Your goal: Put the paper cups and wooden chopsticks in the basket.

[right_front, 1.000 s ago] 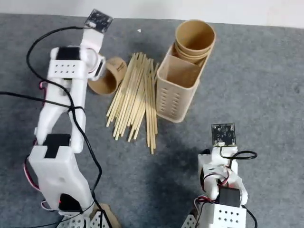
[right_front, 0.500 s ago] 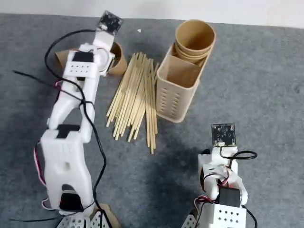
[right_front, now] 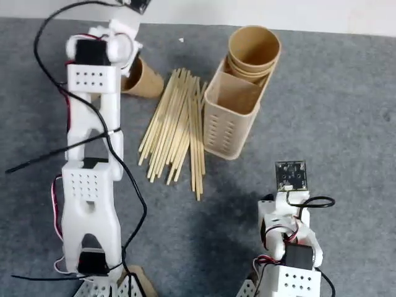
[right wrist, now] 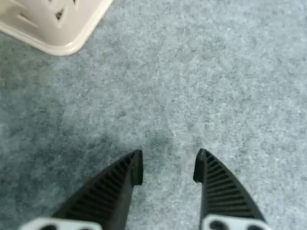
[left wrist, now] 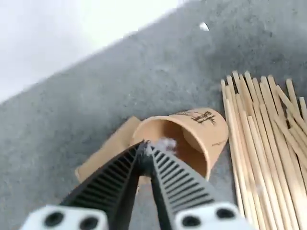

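Note:
My left gripper (left wrist: 145,149) is shut and empty above a brown paper cup (left wrist: 192,139), which lies on its side with its mouth toward the camera. In the high view that cup (right_front: 143,80) sits just left of the chopsticks, partly under the left arm. A second paper cup (left wrist: 103,154) lies on the mat behind it. Several wooden chopsticks (right_front: 176,127) lie in a loose bundle beside the beige basket (right_front: 230,124). Stacked paper cups (right_front: 253,49) fill the basket's far compartment. My right gripper (right wrist: 168,165) hovers open over bare mat, near the basket's corner (right wrist: 53,26).
Grey felt mat (right_front: 346,124) covers the table, with open room to the right of the basket and in front of the chopsticks. The right arm (right_front: 289,229) is folded low at the near edge. A white wall borders the far side.
The left arm has swung toward the far edge and risen. The cup below its gripper has shifted a little, still lying on its side. The right arm has not moved.

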`<state>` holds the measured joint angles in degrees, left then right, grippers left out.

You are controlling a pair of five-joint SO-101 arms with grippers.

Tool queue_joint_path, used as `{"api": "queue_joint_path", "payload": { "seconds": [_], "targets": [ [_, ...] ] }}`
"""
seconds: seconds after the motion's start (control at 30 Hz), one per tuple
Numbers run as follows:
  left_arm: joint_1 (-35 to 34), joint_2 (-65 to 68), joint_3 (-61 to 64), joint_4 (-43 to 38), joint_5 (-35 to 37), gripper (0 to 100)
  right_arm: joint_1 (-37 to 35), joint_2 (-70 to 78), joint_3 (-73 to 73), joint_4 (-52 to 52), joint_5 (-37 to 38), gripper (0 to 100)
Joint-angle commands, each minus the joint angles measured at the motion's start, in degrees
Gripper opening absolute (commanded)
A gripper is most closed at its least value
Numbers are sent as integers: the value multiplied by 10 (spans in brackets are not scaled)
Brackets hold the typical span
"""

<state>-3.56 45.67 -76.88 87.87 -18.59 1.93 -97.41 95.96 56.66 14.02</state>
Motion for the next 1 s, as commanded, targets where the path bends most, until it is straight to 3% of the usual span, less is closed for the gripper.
{"api": "queue_joint_path", "payload": {
  "seconds": [0.0,0.07,0.33,0.53,0.97],
  "targets": [
    [9,-6,-51,32,-3,123,-6,-6,6,3,-4,180],
    [9,-1,-44,32,-3,178,-6,-6,6,3,-4,180],
    [0,61,-26,-34,-5,168,-6,-6,6,3,-4,180],
    [1,125,-29,-100,-47,167,-6,-6,6,3,-4,180],
    [-17,87,-29,-39,-46,164,-6,-6,6,3,-4,180]
  ]
}}
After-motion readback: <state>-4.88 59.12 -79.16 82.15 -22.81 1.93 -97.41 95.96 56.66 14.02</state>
